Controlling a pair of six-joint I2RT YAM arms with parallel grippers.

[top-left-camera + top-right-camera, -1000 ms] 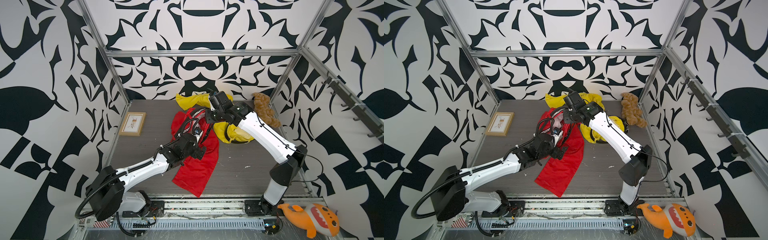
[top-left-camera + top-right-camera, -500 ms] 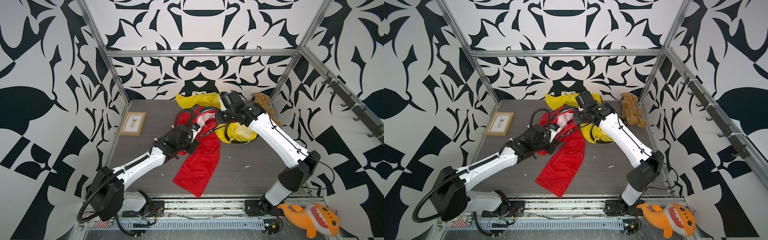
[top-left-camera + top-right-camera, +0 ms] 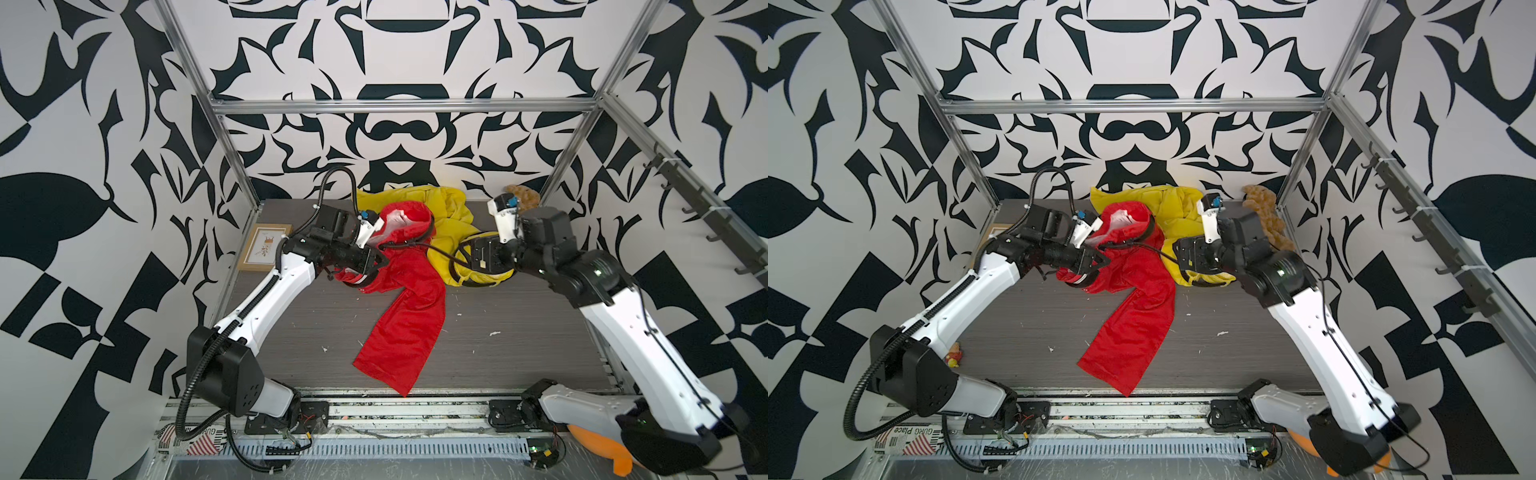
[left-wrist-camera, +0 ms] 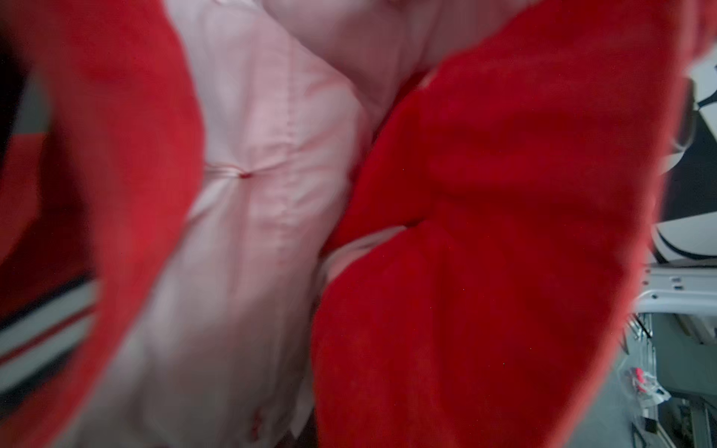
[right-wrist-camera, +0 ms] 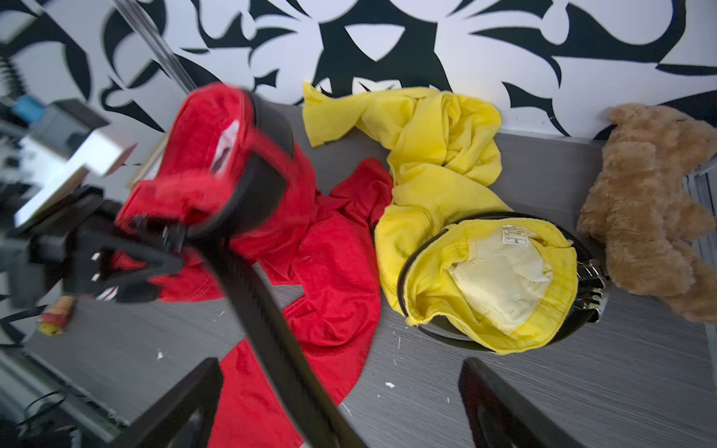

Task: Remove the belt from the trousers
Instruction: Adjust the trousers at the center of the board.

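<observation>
- Since a second ago the right gripper [image 5: 339,372] has drawn back from the red trousers [image 3: 411,316] and sprung wide; the belt [image 5: 271,341] passes loose between its fingers [image 5: 186,391].
- Meanwhile the left gripper [image 3: 376,259] is pinched on those trousers' waist.
- From that waist the belt's long axis runs straight to the right gripper, the nearer one for another pull; its far part loops the waist.

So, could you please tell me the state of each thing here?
red trousers: waist lifted, leg on table.
belt: partly out, still threaded in red waist.
left gripper: shut on red waist.
right gripper: open, belt passing through.
yellow trousers: crumpled.
second belt: round yellow waist.
</observation>
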